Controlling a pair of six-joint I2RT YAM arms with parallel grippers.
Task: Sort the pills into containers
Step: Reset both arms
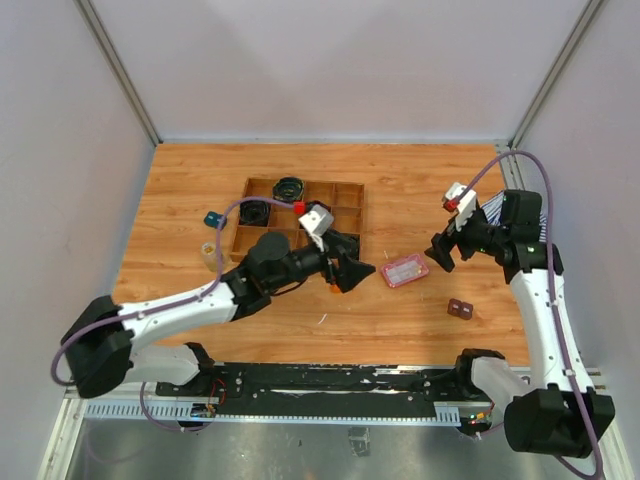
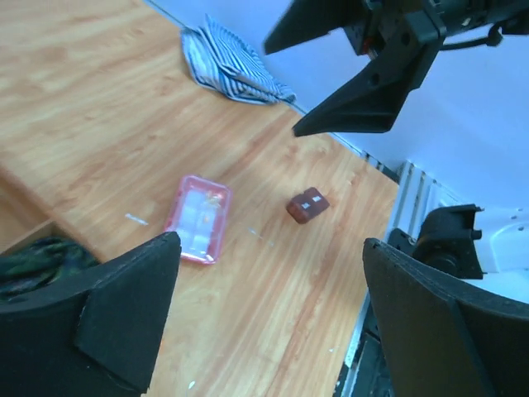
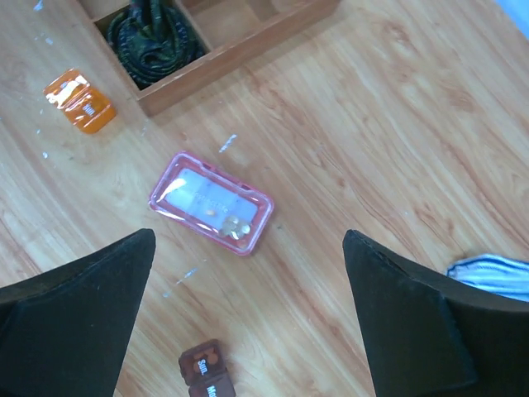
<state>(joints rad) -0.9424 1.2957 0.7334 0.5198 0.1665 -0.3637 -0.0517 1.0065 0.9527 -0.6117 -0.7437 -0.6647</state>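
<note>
The flat pink box [image 1: 405,270] lies on the wooden table between my two grippers, with a few small yellowish pills [image 3: 234,225] inside one end. A small dark brown pill box [image 1: 461,309] sits nearer the front right, its lids marked with day names. My left gripper [image 1: 358,272] hovers just left of the pink box [image 2: 198,217], open and holding nothing. Just right of the pink box [image 3: 211,203] and above it, my right gripper [image 1: 441,254] is also open and holds nothing. A small clear vial [image 1: 208,250] stands left of the tray.
The wooden compartment tray [image 1: 345,190] with black coils [image 1: 290,186] fills the table's middle left. An orange block [image 3: 80,101] lies beside the tray's near edge. A small teal-topped object [image 1: 212,219] sits left of the tray. A striped cloth [image 2: 231,62] lies at the right wall.
</note>
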